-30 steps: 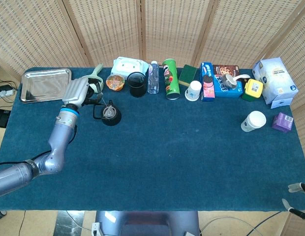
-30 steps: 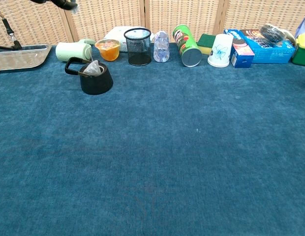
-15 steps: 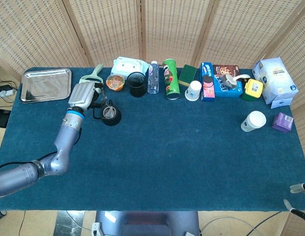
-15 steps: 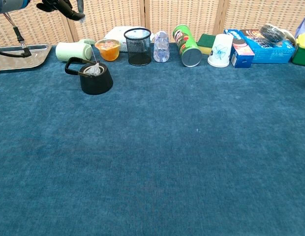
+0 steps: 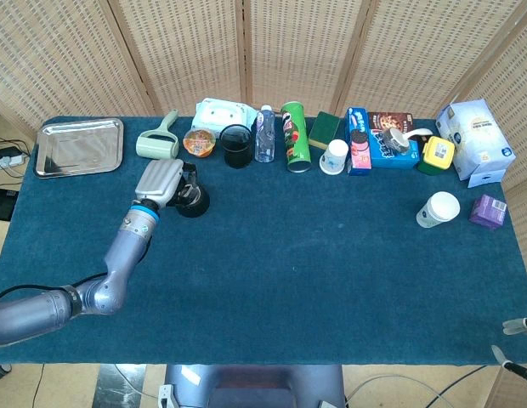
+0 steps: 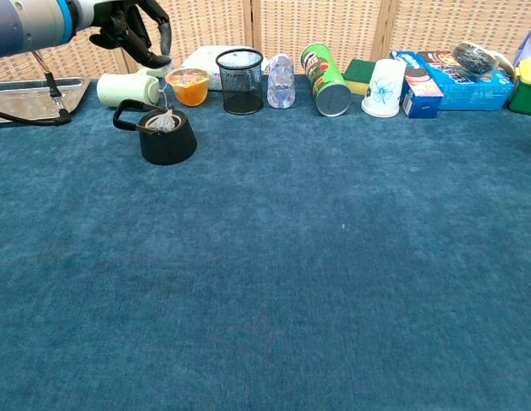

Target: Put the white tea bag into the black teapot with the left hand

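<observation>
From the head view, the left hand (image 5: 164, 183) sat right over the black teapot (image 5: 194, 201) on the blue desk (image 5: 314, 255), covering its left side, so the white tea bag wasn't really visible from up there and I couldn't tell what the fingers were doing. The right hand (image 5: 517, 351) only poked in at the bottom right corner, too little of it showing to say how it was set. Behind the teapot was a row of stuff: a metal tray (image 5: 78, 146), a pale green roller (image 5: 160, 143), a black mesh cup (image 5: 237, 145), a water bottle (image 5: 264, 134), a green chip can (image 5: 295, 136) and a blue cookie box (image 5: 358, 140), but the writing was too small to read for sure. From the chest view it was clearer: the left hand (image 6: 133, 26) hung above the teapot (image 6: 163, 137), fingertips (image 6: 163, 60) pinched on a thin string, and the white tea bag (image 6: 164, 122) sat at the teapot's opening, partly inside. The green can (image 6: 327, 79) lay tilted there, label unreadable.
</observation>
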Motion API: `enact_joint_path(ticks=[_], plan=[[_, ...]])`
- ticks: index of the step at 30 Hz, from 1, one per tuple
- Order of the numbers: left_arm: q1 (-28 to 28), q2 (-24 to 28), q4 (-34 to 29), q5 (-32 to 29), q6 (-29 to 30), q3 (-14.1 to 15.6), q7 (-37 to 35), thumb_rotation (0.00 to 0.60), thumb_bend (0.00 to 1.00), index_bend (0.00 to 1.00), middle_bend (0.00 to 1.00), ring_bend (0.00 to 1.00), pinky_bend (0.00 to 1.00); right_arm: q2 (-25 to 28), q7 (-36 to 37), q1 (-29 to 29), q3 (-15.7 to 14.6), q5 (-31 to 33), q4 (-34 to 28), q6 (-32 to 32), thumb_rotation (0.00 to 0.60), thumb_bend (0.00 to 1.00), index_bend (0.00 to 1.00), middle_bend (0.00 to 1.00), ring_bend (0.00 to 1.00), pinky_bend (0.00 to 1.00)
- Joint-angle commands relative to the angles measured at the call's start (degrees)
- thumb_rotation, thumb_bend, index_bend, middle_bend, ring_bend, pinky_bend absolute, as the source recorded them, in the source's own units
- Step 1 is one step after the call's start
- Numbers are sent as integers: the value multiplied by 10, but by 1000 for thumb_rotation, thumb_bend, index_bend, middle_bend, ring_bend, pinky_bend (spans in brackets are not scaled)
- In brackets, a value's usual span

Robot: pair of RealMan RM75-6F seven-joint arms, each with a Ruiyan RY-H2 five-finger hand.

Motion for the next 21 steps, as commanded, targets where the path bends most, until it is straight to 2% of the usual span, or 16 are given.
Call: enact_joint_path(ticks=[1, 13, 16, 18, 21], plan=[[-5, -10, -2, 2, 0, 3, 6, 600, 455, 642, 1000, 1000, 945, 0, 3, -2, -1, 0, 2, 2, 600, 276, 406, 445, 380, 324], [-29, -27, -5, -15, -12, 30, 65, 600, 412, 642, 1000, 1000, 945, 1, 11, -8, -2, -1, 7, 6, 600, 276, 404, 445, 380, 329], [-33, -24, -8, -22, -12, 37, 80, 600, 310, 624, 1000, 1000, 945, 1, 12, -8, -1, -2, 7, 7, 600, 275, 403, 444, 380, 329], [-36, -21, -11, -29, -13, 40, 89, 600, 188, 586, 1000, 1000, 945, 2, 12, -9, -1, -2, 7, 8, 600, 274, 403, 444, 380, 330], [-37, -19, -14, -36, -12, 40, 92, 600, 128, 568, 1000, 1000, 945, 2, 12, -8, -1, -1, 7, 5, 600, 274, 403, 444, 380, 330]])
